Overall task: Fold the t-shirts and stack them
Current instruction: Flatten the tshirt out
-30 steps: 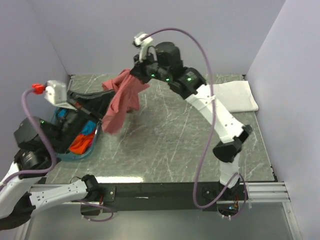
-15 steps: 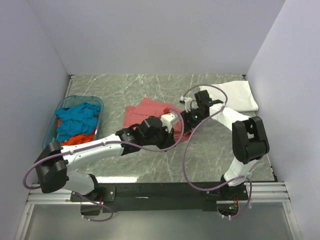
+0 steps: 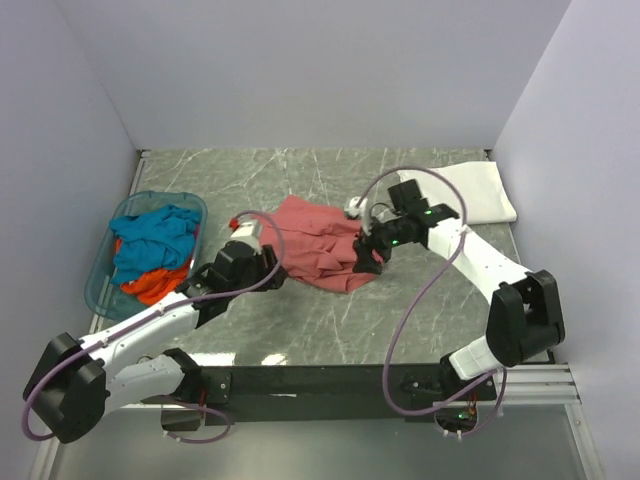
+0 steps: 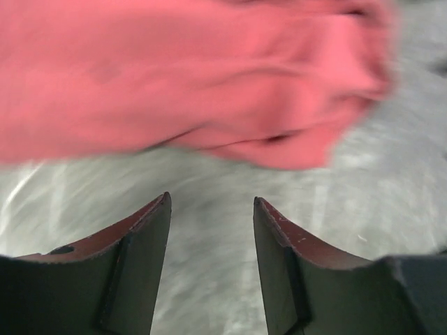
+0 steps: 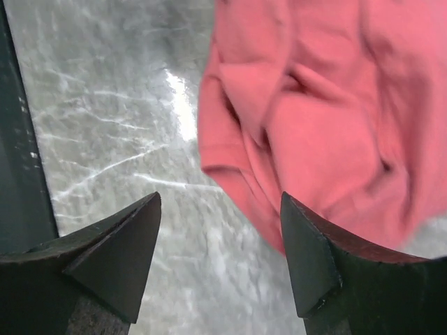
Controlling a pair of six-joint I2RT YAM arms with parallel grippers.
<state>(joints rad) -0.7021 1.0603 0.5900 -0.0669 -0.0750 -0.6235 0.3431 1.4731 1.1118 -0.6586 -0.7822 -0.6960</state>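
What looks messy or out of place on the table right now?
The dusty-red t-shirt lies crumpled and bunched mid-table instead of spread flat, with the left gripper and right gripper open beside it, holding nothing. The white t-shirt sits neatly folded at the far right corner. Nothing looks spilled or damaged.

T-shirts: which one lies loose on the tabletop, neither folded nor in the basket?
The dusty-red cloth t-shirt, crumpled in the middle. The white one sits folded far right; the teal-blue one and orange one are in the translucent blue plastic basket.
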